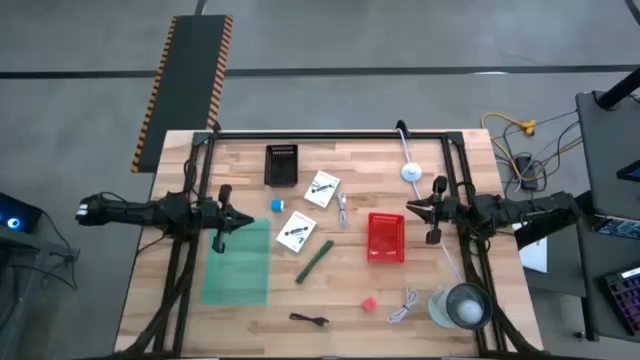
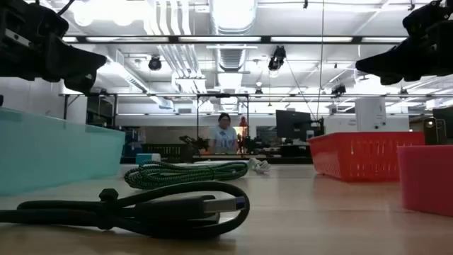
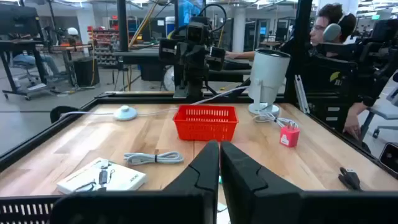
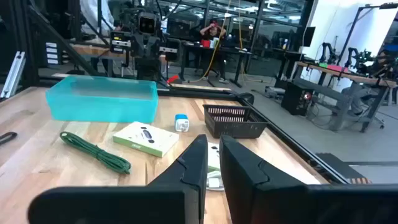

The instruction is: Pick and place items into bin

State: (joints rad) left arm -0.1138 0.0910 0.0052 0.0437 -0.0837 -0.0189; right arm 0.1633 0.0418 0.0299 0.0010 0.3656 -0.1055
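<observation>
Looking down from the high view, a wooden table [image 1: 330, 310] is seen with both arms raised over its left and right edges. The left gripper [image 1: 243, 221] is held above the far end of a teal bin [image 1: 238, 262], its fingers [image 3: 239, 169] pressed together and nothing gripped. The right gripper [image 1: 410, 208] is poised just right of a red basket [image 1: 386, 238], its fingers [image 4: 194, 163] almost touching and likewise empty.

The items are all found loose on the tabletop, none inside the teal bin. A blue cube [image 1: 277, 205] is placed just right of the bin's far corner, near a black basket [image 1: 282, 164] at the far side. Two white printed packets [image 1: 321, 188] are laid between the bin and the red basket, one [image 1: 295, 231] nearer than the other. A bundled green cable [image 1: 314, 261] is set at a slant beside the nearer packet. A white cable [image 1: 342, 208] is seen just right of the packets. Toward the near edge, a red cube [image 1: 369, 303], a second white cable [image 1: 402, 307] and a black cable [image 1: 310, 319] are spread apart. A white lamp with a round shade [image 1: 461, 305] is stood at the near right corner.
</observation>
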